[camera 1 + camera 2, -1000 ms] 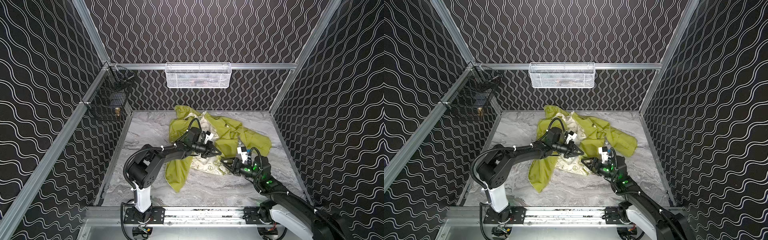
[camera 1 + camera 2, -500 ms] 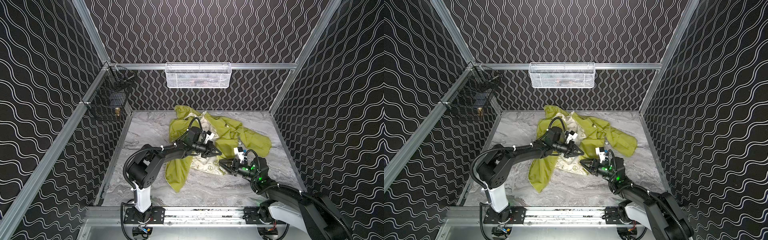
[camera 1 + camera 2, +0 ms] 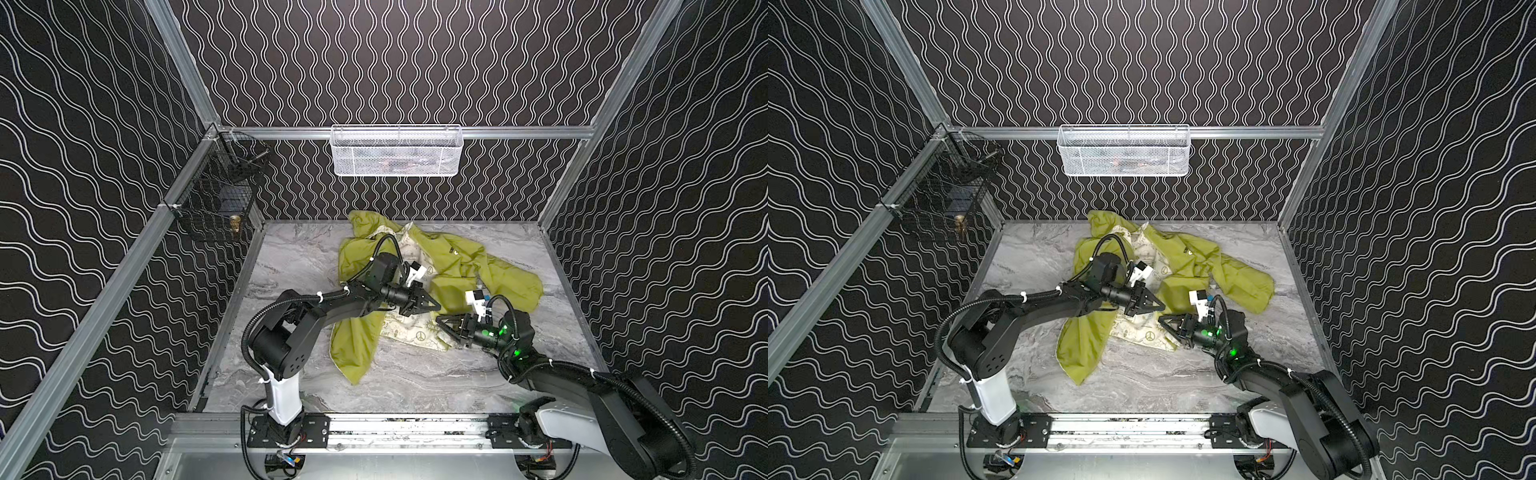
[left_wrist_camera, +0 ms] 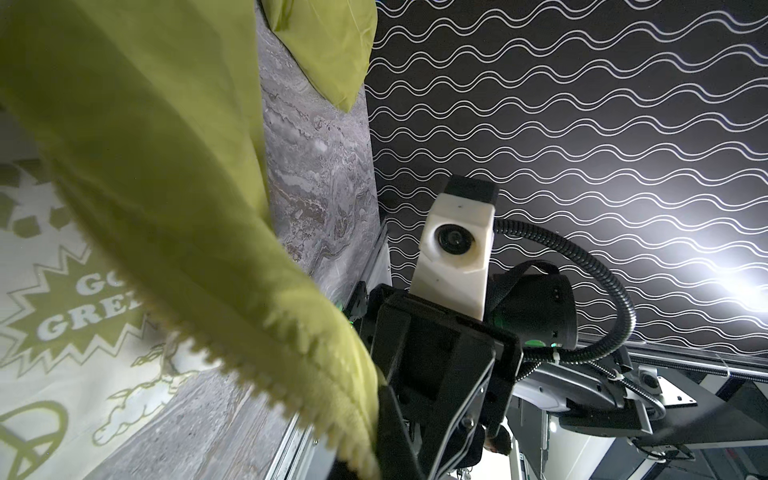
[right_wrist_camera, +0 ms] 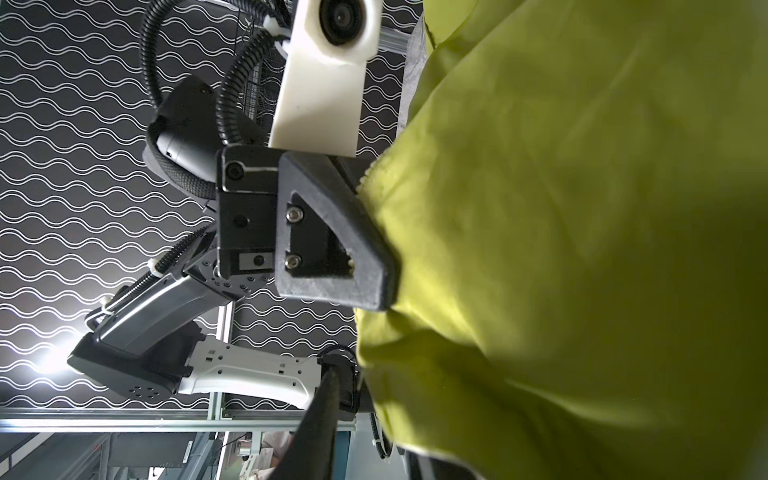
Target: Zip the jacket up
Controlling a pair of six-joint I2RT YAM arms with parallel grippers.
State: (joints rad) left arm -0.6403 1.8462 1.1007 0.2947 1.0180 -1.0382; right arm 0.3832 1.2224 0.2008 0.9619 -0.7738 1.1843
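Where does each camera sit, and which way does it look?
Top views: high at the front, looking down on the table, jacket, left arm, right arm, left gripper, right gripper.
Left wrist: on the left arm, looking past the jacket's zipper teeth at the right gripper and its camera.
Right wrist: on the right arm, looking beside the jacket at the left gripper and left arm.
Shared: wrist views face each other; all show the jacket.

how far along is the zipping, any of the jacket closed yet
Done: nothing zipped; the jacket lies crumpled and open, cream lining showing. In hand: the left claw is shut on an edge with bare zipper teeth; the right claw is at the fabric beside it, grip unclear. Still to do: mating both sides and running the zip up.
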